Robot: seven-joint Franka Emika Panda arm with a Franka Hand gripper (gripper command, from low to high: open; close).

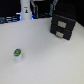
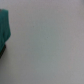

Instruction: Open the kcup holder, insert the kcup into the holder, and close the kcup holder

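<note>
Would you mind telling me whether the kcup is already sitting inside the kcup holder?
No, the kcup stands alone on the white table, well apart from the closed kcup holder in the exterior view.

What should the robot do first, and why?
Probably reach toward the black kcup holder to pull a drawer open. Both drawers look shut, and the kcup stands apart from it on the white table, so it has nowhere to go yet. The gripper itself is partly visible in both views.
</note>
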